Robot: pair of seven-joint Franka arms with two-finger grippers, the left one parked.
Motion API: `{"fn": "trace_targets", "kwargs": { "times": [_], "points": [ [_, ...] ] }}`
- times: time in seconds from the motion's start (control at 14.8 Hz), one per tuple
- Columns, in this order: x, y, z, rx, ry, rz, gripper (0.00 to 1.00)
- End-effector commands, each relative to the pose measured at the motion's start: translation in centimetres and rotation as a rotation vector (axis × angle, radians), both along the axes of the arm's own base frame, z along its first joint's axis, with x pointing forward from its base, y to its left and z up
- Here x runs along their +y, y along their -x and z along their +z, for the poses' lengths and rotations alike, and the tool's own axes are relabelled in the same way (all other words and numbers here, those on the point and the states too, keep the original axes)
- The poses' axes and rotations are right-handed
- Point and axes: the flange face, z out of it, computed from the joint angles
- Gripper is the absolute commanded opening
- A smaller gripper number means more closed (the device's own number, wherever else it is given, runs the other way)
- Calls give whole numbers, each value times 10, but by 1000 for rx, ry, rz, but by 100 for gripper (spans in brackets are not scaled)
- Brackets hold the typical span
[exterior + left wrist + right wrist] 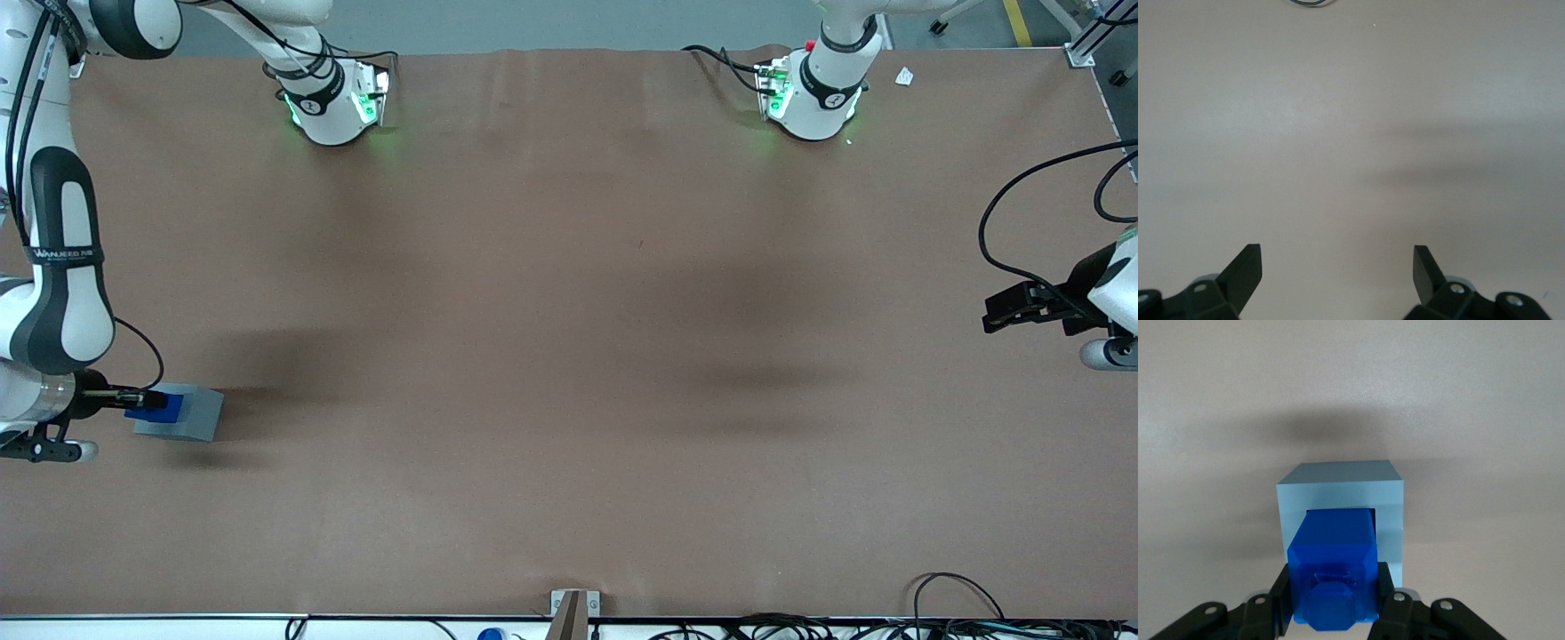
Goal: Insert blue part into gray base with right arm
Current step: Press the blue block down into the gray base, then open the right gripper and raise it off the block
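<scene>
**Blue block held over gray block's recess**

Front view: at the working arm's end of the bench (569, 311), on a matte brown covering with faint creases. Boxy light-gray block (189, 414) resting flat there, plain smooth faces, soft shadow stretching out beside it. Small bright-blue block (155, 408) over the gray block's top, at the edge nearest the arm. White jointed right arm (53, 293) with black bands reaching down to it; black hand (142, 399) closed on the blue block, thin fingers pinching its sides.

Left wrist view: only bare, even bench surface, a bit of dark cable at the top edge and the parked arm's own dark finger tips.

Right wrist view: looking down the hand (1335, 600) onto the gray block (1391, 520), pale and square-edged, with a square recess cut into its top. Glossy blue block (1335, 553) gripped between two black fingers (1281, 600), narrowed to the block's width and pressing its flat sides. Blue block's lower end at or inside the recess mouth, recess walls close around it; depth of entry unclear. Rounded raised step on the blue block's upper end, chamfered shoulders below it.
</scene>
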Motion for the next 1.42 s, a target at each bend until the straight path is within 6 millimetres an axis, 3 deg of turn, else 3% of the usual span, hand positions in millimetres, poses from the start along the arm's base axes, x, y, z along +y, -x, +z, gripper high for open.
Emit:
{"fn": "trace_targets", "kwargs": {
  "times": [0.0,0.95,1.01,1.15,1.28,1.35],
  "points": [
    [-2,-6,4,-14,-9,-6,0],
    [-1,-6,-4,-11,-7,-10,3],
    [0,-6,-5,-9,-7,-8,16],
    [0,-6,-6,-9,-7,-8,64],
    [0,-6,-6,-9,-6,-1,100],
    [-2,-6,-6,-9,-6,-2,100]
  ]
}}
